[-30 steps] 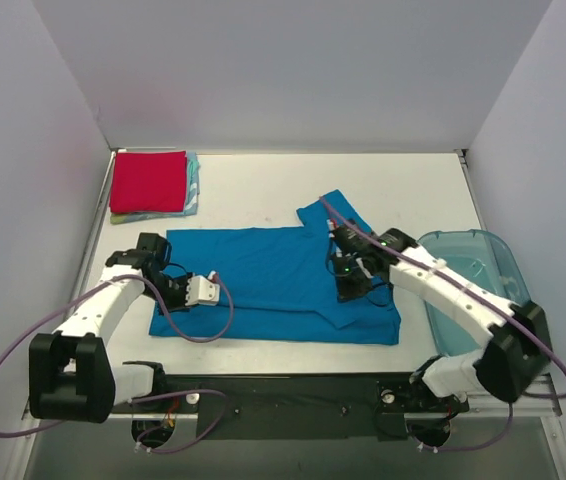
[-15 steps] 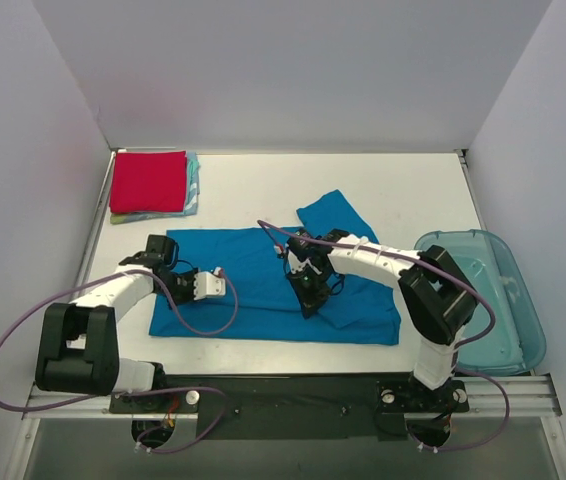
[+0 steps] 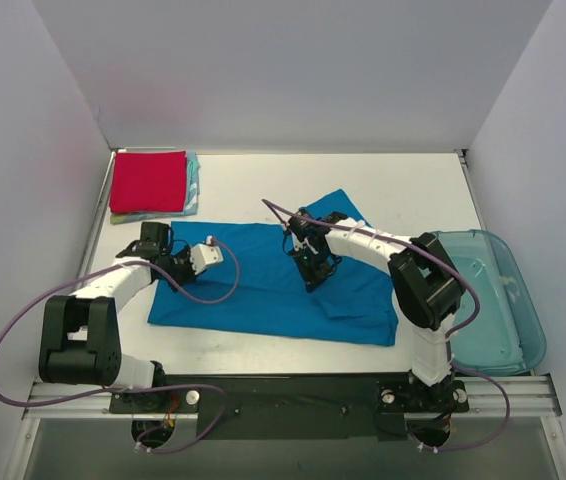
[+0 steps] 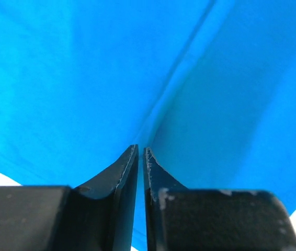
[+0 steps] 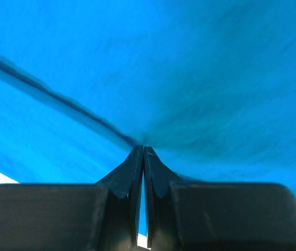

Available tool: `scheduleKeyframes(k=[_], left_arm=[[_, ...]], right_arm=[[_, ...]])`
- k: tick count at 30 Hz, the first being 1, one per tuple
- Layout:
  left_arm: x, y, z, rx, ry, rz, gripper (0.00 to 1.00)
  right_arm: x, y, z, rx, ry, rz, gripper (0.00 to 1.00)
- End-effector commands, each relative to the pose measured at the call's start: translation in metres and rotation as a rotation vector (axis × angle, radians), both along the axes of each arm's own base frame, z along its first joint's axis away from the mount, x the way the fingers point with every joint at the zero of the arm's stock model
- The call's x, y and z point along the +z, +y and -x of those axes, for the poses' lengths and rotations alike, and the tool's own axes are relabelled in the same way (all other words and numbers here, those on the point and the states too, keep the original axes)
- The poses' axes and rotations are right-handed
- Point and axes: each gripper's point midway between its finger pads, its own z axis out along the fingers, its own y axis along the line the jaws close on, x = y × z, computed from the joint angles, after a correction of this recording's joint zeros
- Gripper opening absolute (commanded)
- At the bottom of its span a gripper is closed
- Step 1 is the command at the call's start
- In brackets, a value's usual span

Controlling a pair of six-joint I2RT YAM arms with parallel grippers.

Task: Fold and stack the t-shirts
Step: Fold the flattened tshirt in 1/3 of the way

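Blue shirt (image 3: 263,292) lies spread out in the middle, and the red shirt (image 3: 148,182) sits folded at the far-left corner. Left gripper (image 4: 140,148) and right gripper (image 5: 143,147) are both pinched nearly closed on a ridge of blue cloth. That's probably to drag an edge over for a fold, though it's hard to judge how deep the grip is.

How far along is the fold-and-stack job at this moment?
Done: a folded red t-shirt lies at the far left corner on top of lighter folded cloth that shows at its edge. In hand: the blue t-shirt lies mid-table, only partly folded, with the left gripper and the right gripper each shut on a crease of it. Left: fold it into a square and set it on the red one.
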Motion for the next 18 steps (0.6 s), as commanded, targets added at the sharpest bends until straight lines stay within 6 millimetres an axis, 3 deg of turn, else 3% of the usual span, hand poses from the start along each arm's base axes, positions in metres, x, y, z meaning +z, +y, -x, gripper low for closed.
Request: scheduleKeyframes(k=[1, 8, 12, 13, 15, 16, 17, 18], left_arm=[[0.025, -0.003, -0.038, 0.129, -0.096, 0.078, 0.20], [0.027, 0.022, -0.047, 0.171, -0.125, -0.012, 0.20], [0.040, 0.029, -0.053, 0.238, -0.104, 0.008, 0.20], [0.053, 0.026, -0.059, 0.233, -0.115, 0.020, 0.20], [0.063, 0.014, -0.047, 0.161, -0.055, 0.062, 0.20], [0.064, 0.007, -0.031, 0.090, -0.006, 0.078, 0.20], [0.063, 0.003, -0.024, 0.059, 0.013, 0.088, 0.20], [0.056, 0.001, -0.010, 0.024, 0.057, 0.090, 0.20]], right_arm=[[0.009, -0.011, -0.020, -0.038, -0.025, 0.033, 0.00], [0.037, -0.007, -0.028, -0.003, -0.063, -0.014, 0.00], [0.069, -0.012, -0.035, -0.074, -0.102, -0.062, 0.00], [0.071, -0.020, -0.032, -0.088, -0.094, -0.049, 0.00], [0.075, -0.032, -0.020, -0.093, -0.095, -0.024, 0.00], [0.080, -0.036, -0.013, -0.101, -0.100, -0.029, 0.00], [0.069, -0.044, 0.001, -0.103, -0.064, -0.006, 0.00], [0.071, -0.048, 0.007, -0.119, -0.062, -0.009, 0.00]])
